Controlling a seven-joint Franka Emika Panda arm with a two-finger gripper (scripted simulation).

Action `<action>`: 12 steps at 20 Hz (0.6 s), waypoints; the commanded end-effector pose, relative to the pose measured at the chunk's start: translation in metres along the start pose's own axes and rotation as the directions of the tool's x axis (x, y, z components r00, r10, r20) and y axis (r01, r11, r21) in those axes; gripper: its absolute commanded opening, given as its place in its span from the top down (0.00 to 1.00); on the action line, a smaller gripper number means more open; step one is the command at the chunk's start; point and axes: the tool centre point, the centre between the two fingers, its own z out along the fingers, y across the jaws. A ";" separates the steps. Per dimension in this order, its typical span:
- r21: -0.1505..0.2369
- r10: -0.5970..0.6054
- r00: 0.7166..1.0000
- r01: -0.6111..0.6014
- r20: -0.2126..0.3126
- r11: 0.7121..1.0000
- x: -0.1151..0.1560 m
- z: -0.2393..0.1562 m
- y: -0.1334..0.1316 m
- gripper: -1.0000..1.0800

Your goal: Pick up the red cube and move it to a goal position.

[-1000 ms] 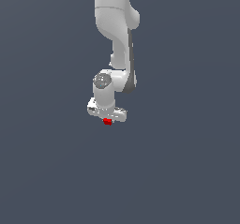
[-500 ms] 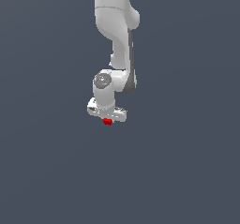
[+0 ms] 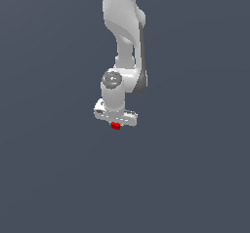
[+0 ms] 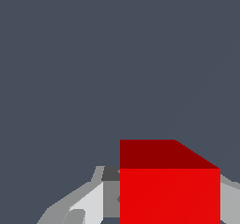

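The red cube (image 3: 115,126) shows as a tiny bright red block just under the white gripper (image 3: 115,125) in the middle of the exterior view. In the wrist view the red cube (image 4: 169,190) fills the space between the grey fingers (image 4: 89,204), which press against its sides. The gripper is shut on the cube. The white arm (image 3: 124,37) reaches down from the upper edge of the exterior view, and its hand is just above the cube there.
A plain dark grey-blue surface (image 3: 58,178) fills the exterior view all around the arm. No other object shows in either view.
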 end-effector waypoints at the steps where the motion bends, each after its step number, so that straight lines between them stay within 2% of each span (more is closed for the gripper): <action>1: 0.000 -0.001 1.000 0.001 -0.001 1.000 0.004 -0.015 -0.013 1.00; 12: 0.000 0.000 1.000 0.000 -0.001 1.000 0.026 -0.083 -0.071 1.00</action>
